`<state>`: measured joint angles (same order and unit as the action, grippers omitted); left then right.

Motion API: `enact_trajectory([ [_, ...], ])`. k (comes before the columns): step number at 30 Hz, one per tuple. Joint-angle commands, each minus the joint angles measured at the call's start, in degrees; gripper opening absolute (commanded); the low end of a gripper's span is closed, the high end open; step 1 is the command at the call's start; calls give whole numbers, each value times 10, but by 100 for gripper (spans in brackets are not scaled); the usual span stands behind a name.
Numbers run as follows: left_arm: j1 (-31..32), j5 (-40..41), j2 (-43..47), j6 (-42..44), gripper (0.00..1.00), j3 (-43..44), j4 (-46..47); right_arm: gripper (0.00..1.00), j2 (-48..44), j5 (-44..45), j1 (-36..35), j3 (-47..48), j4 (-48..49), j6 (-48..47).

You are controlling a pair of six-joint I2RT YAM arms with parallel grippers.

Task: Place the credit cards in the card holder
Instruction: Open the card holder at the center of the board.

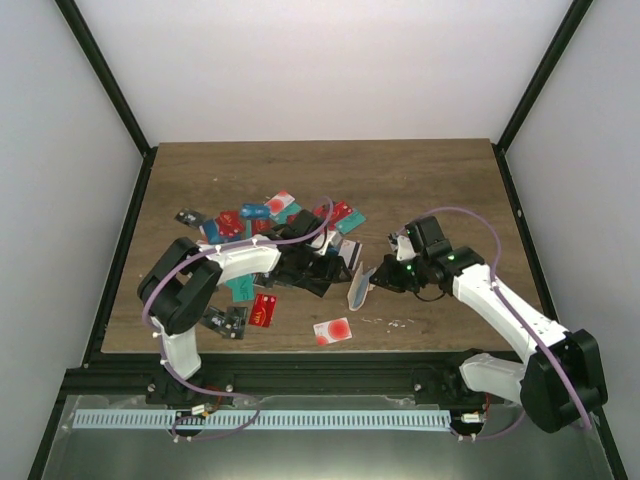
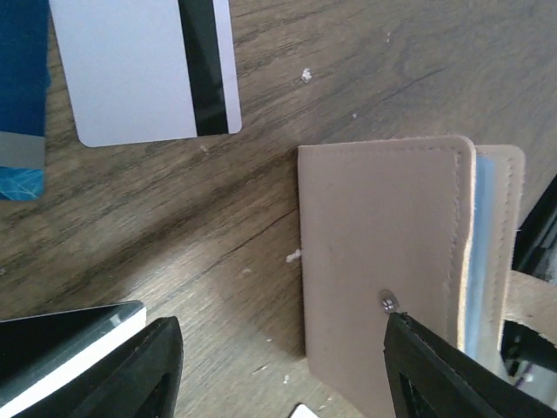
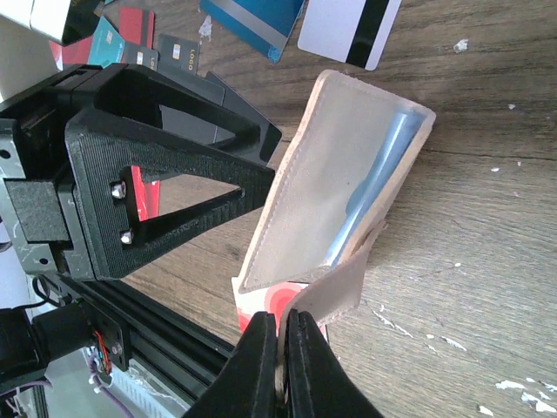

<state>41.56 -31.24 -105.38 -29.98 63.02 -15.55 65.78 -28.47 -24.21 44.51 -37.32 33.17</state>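
Card holder (image 2: 383,261) cut off at the left wrist view's bottom — left arm (image 1: 235,262) hides some credit cards (image 1: 283,204).

Tan card holder (image 3: 331,157) open, possibly blue card (image 3: 383,165) inside, credit cards (image 1: 283,205) scattered

There it is, a black card (image 3: 178,54) lying among the scattered cards carries tiny pale print, seemingly "LOGO"; the other cards' markings are too small to read.
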Motion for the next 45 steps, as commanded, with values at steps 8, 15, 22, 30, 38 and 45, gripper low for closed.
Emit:
enact_trajectory([
  [8,14,55,33,17,69,22,-44,1,-7,8,-3,5,-14,-20],
  [15,14,96,82,11,69,20,-76,1,-6,34,-3,-2,-31,-22],
  [22,25,83,103,7,70,0,-62,1,-7,49,-3,-9,-32,-24],
  [30,44,66,37,6,65,15,-37,1,3,91,-1,-21,-31,-20],
  [38,61,101,33,17,63,70,-92,1,21,110,4,-22,-23,-24],
  [45,74,160,67,22,67,138,-165,1,20,94,4,-3,-19,-34],
])
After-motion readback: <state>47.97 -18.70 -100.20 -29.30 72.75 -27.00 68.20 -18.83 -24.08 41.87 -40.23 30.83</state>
